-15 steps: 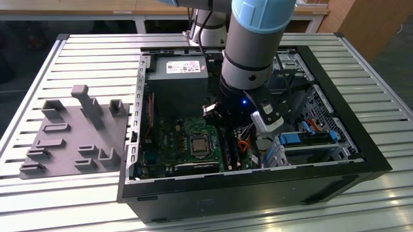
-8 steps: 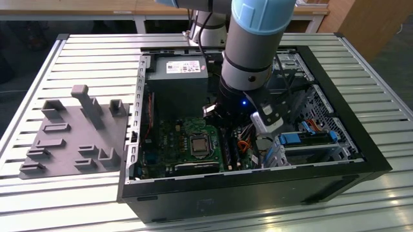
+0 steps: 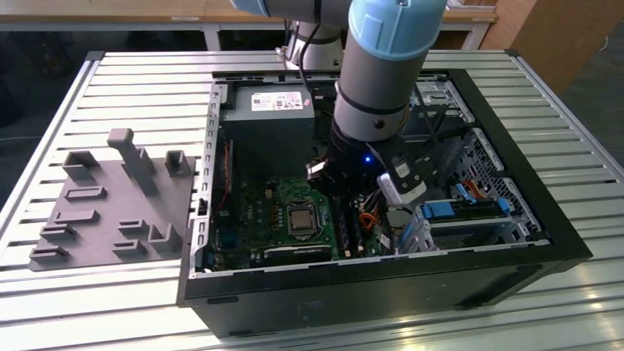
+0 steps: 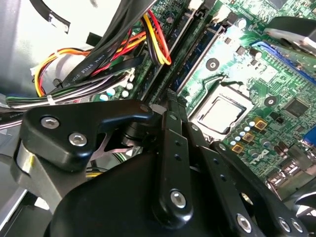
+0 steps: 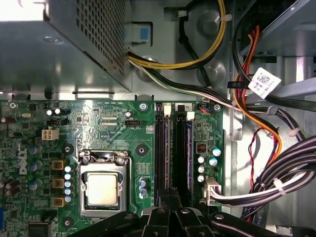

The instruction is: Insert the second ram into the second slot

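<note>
The arm reaches down into the open computer case (image 3: 507, 219) standing on the slatted desk (image 3: 127, 95), and its tool (image 5: 170, 210) hangs low over the green motherboard (image 5: 106, 128). In the first wrist view the black fingers (image 5: 158, 217) are drawn together over the near end of the two long memory slots (image 5: 175, 148), which run straight away from the tool. A dark stick sits in each slot; the second ram (image 5: 185, 148) lies in the slot on the side away from the processor socket (image 5: 101, 187), reaching right up to the fingertips. The fingers do not actually pinch it. The bundle of coloured cables (image 5: 276, 163) passes beside the tool, beyond the slots. A grey tray (image 3: 117, 205) rests on the desk outside the case.
</note>
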Available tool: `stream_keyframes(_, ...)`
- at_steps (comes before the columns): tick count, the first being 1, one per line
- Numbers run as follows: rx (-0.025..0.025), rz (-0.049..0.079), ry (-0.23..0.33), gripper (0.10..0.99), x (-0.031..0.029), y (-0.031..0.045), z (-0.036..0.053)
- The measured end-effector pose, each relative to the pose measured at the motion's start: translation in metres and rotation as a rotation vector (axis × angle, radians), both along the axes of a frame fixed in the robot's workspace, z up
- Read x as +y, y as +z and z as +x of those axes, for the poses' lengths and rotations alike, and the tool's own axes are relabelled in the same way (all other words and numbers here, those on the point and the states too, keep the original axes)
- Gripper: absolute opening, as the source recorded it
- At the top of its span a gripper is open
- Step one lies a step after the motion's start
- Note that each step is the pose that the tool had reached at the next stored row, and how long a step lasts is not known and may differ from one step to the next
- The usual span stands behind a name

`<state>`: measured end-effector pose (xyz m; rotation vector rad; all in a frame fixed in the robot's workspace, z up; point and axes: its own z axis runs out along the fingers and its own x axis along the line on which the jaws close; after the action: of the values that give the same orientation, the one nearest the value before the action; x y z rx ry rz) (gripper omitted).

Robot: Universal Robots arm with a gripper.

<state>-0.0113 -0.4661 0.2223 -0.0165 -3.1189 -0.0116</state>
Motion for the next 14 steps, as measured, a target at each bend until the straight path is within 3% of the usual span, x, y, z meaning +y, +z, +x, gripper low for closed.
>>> stream_keyframes(14, 0.0, 0.0, 0.0, 0.106, 0.0, -0.0053, 0.0)
